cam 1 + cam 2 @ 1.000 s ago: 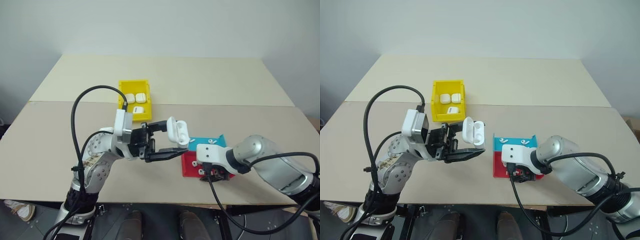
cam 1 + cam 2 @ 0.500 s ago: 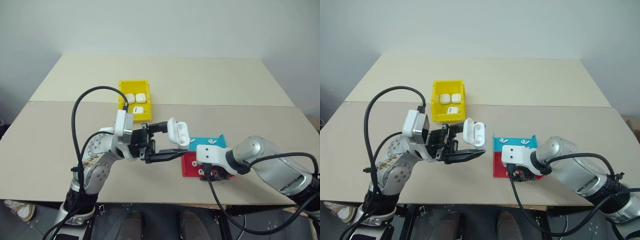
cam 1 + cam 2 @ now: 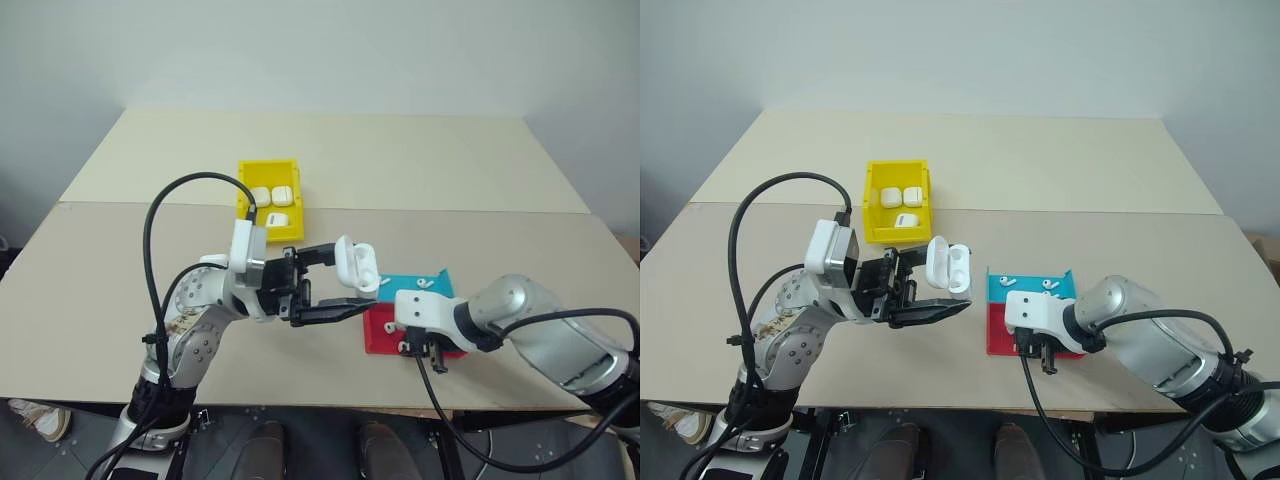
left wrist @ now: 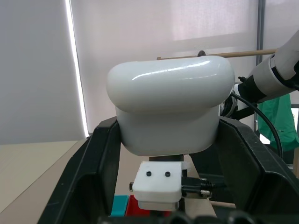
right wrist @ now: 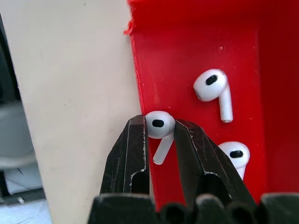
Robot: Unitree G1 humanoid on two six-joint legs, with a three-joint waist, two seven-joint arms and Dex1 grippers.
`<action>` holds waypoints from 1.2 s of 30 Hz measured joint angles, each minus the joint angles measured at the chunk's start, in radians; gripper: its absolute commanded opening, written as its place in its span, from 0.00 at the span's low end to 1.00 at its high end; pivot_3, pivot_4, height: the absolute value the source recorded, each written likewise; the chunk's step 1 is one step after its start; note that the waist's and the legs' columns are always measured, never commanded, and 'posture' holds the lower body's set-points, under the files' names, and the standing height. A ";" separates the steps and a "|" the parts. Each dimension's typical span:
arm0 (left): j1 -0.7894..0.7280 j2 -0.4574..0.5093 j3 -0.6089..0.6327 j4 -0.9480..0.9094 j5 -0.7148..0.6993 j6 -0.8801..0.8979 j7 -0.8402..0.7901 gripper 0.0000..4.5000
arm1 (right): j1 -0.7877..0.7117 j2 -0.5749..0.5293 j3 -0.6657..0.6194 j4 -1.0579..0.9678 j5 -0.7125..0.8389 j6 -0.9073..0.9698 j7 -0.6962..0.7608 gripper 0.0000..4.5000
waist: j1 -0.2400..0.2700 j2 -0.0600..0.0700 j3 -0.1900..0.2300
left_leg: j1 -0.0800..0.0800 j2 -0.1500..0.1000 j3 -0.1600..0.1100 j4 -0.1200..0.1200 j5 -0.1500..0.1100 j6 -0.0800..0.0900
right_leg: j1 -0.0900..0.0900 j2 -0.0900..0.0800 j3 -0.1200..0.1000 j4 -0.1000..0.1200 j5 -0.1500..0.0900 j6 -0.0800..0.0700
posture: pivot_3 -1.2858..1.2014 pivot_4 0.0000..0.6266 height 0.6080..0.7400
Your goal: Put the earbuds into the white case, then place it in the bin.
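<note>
Now right claw [image 5: 161, 133] pinching an earbud [image 5: 159, 127] over red tray [image 5: 196, 51], left claw [image 3: 345, 280] gripping open case [image 3: 355, 262].

Head stereo pair looks down over the table [image 3: 420, 160]; both eyes share it. Wrist cameras sit close behind their fingers [image 5: 135, 154].

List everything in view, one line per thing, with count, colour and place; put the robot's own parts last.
Table: one, beige, under everything.
Bin: one, yellow, far left of centre, with three closed white cases inside.
White case: one, lid open, held above the table.
Blue tray: one, right of centre, two earbuds on it.
Red tray: one, nearer than the blue tray.
Earbuds: three, white, on the red tray, one between fingers.
Left gripper: black, shut on the white case.
Right gripper: black, closed around one earbud.
</note>
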 measured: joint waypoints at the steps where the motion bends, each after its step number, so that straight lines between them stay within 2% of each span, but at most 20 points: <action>1: -0.001 0.000 0.000 0.001 -0.001 0.000 -0.002 0.61 | 0.014 0.008 -0.063 -0.002 0.034 0.024 -0.003 0.13 | 0.001 0.000 0.000 | 0.000 0.000 0.000 0.000 0.000 0.000 | 0.000 0.000 0.000 0.000 0.000 0.000 | 0.52 0.24 1.00; 4: -0.010 0.000 0.000 0.007 -0.005 0.002 -0.012 0.61 | 0.087 0.087 -0.324 -0.024 0.165 0.071 -0.014 0.13 | 0.003 0.000 0.000 | -0.001 0.000 -0.001 0.000 0.000 0.001 | 0.001 0.000 -0.001 -0.001 0.000 0.000 | 0.52 0.24 1.00; 8: -0.044 0.002 0.002 0.035 -0.015 0.004 -0.038 0.61 | 0.259 0.266 -0.670 -0.081 0.340 0.029 -0.048 0.13 | 0.012 0.000 0.000 | -0.001 0.000 -0.001 0.000 -0.001 0.001 | 0.001 0.000 -0.001 -0.002 0.000 0.001 | 0.52 0.24 1.00; 12: -0.078 0.001 -0.003 0.082 -0.015 0.009 -0.070 0.61 | 0.305 0.446 -0.876 -0.105 0.487 -0.054 -0.146 0.13 | 0.007 0.000 0.000 | 0.000 0.000 0.000 0.000 -0.001 0.001 | 0.001 0.000 0.000 0.000 0.000 0.001 | 0.52 0.24 1.00; 14: -0.102 0.000 -0.007 0.097 -0.012 0.015 -0.080 0.61 | 0.286 0.481 -0.930 -0.116 0.576 -0.065 -0.198 0.13 | 0.000 0.000 0.000 | 0.002 0.000 0.000 0.000 -0.001 0.001 | 0.002 0.001 0.000 0.000 0.000 0.001 | 0.52 0.24 1.00; 19: -0.148 0.023 -0.034 0.111 0.004 0.065 -0.084 0.61 | 0.241 0.516 -0.954 -0.128 0.759 -0.074 -0.327 0.13 | -0.006 0.000 0.000 | 0.001 0.000 0.000 -0.002 -0.001 0.001 | 0.001 0.001 0.000 0.000 0.000 0.000 | 0.52 0.24 1.00; 25: -0.154 0.025 -0.042 0.113 0.009 0.083 -0.080 0.61 | 0.209 0.499 -0.927 -0.187 0.911 -0.125 -0.424 0.13 | -0.003 0.001 0.000 | 0.001 0.000 0.000 -0.002 -0.001 0.001 | 0.001 0.001 0.000 -0.001 0.000 0.000 | 0.52 0.24 1.00; 36: -0.168 0.040 -0.049 0.113 0.032 0.108 -0.061 0.61 | 0.172 0.460 -0.767 -0.188 0.919 -0.209 -0.479 0.13 | -0.003 0.001 0.000 | 0.000 0.000 0.000 -0.002 -0.001 0.002 | 0.001 0.001 0.000 -0.001 0.000 0.000 | 0.52 0.24 1.00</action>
